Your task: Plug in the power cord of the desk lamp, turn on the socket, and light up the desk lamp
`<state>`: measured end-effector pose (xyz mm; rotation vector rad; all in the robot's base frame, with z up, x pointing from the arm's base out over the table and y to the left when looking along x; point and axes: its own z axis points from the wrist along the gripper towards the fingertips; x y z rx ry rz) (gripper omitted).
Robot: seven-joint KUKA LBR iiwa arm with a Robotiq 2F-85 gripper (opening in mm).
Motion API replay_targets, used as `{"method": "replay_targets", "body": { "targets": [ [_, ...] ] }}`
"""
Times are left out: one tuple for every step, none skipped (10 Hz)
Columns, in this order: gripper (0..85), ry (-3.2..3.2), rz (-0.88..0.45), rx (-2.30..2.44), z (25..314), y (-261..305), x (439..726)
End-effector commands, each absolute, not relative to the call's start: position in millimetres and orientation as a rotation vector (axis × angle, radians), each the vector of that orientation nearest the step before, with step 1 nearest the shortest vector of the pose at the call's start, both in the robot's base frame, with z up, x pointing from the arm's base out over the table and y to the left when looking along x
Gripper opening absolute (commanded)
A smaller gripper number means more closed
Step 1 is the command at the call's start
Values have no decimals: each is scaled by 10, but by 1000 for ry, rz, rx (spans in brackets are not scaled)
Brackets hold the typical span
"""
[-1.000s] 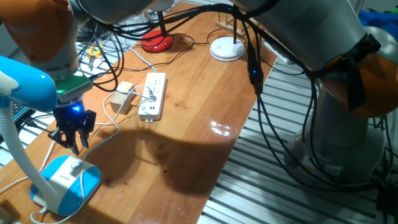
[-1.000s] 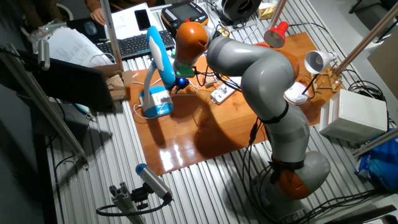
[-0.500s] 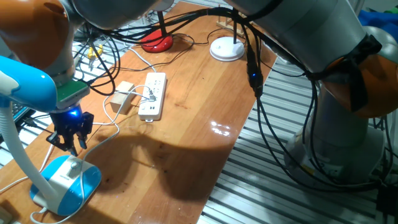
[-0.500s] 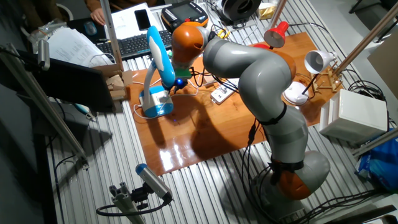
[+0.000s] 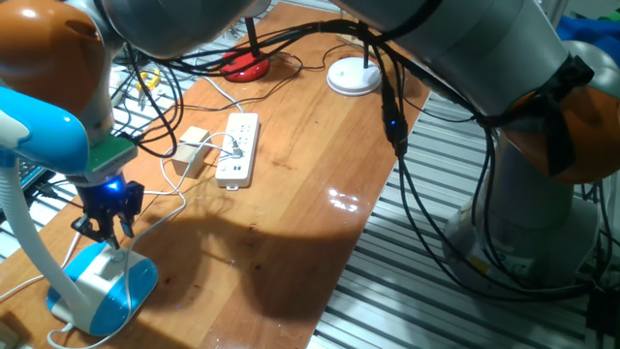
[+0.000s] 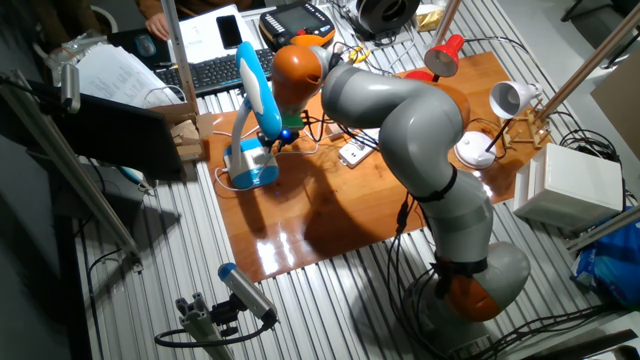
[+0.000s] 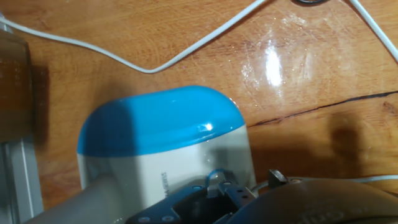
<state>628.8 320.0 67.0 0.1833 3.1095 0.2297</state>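
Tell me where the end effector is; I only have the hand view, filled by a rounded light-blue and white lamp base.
Observer: The end effector is directly above the rounded light-blue and white lamp base, fingers pointing down; contact is unclear.
Operator: Is the socket nearby?
Observer: The flat white power strip lies farther along the wooden table, beside a small tan block.
Operator: Lamp lit?
Observer: Its light-blue head shows no visible glow.
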Motion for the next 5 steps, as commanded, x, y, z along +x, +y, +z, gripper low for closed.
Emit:
{"method": "replay_targets", "body": {
  "targets": [
    [340, 3104, 218, 188, 663, 3204, 6286],
    [340, 3103, 213, 191, 661, 3205, 6286],
    [340, 3099, 199, 191, 653, 3210, 6285],
    [340, 3097, 197, 193, 645, 3215, 6281],
    [510, 3099, 197, 198, 639, 3218, 6276]
  ]
}}
